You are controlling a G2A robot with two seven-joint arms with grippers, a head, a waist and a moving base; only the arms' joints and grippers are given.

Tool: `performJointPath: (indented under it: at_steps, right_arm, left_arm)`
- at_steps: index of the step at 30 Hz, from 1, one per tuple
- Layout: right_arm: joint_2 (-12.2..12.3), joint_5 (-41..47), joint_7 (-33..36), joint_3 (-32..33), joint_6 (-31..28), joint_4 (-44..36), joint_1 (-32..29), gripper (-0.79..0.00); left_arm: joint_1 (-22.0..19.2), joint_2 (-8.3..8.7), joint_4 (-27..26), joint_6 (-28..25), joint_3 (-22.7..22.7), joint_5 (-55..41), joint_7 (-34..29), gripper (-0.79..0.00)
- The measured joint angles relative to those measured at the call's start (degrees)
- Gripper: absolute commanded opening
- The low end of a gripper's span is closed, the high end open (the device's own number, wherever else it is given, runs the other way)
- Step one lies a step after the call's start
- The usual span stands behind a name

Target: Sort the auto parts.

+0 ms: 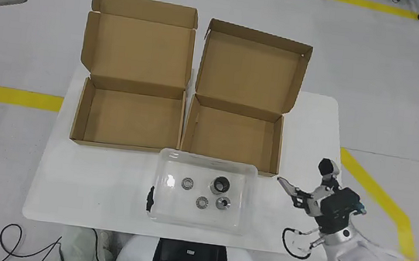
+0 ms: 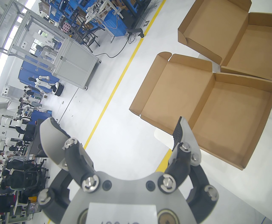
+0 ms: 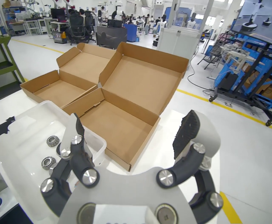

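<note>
Auto parts (image 1: 220,184) lie in tray (image 1: 206,157) beside right hand (image 3: 132,117).

A white table (image 1: 86,186) with round corners stands on a pale grey floor (image 1: 402,75). A yellow line (image 1: 11,95) on the floor runs up to the side of the table. Another yellow line (image 1: 364,2) lies farther off, well away from the table.

Far back in the room there is a grey metal cabinet (image 2: 73,61) with a frame on top. Black office chairs (image 3: 81,25) stand by some desks. A blue rack (image 3: 231,74) sits on a black stand with wheels, on the far side of a yellow line. A big dark screen (image 3: 255,14) hangs above it.
</note>
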Motion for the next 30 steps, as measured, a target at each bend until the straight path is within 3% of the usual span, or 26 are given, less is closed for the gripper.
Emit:
performJointPath:
  at_steps: [7, 16, 21, 30]
  right_arm:
    - [0.5, -0.1, 4.7, -3.8, -5.6, 2.6, 5.1, 0.000]
    - [0.6, -0.6, 10.3, -9.8, -6.6, 5.2, 10.8, 0.000]
    - [1.0, 2.3, 12.6, -11.5, -12.5, 8.6, 13.8, 0.000]
    - [1.0, 2.7, 12.6, -11.5, -12.9, 8.9, 14.0, 0.000]
  left_arm:
    - [0.0, 0.00, 0.0, 0.0, 0.0, 0.0, 0.0, 0.000]
    - [0.0, 0.00, 0.0, 0.0, 0.0, 0.0, 0.0, 0.000]
    - [0.0, 0.00, 0.0, 0.0, 0.0, 0.0, 0.0, 0.000]
    - [0.0, 0.00, 0.0, 0.0, 0.0, 0.0, 0.0, 0.000]
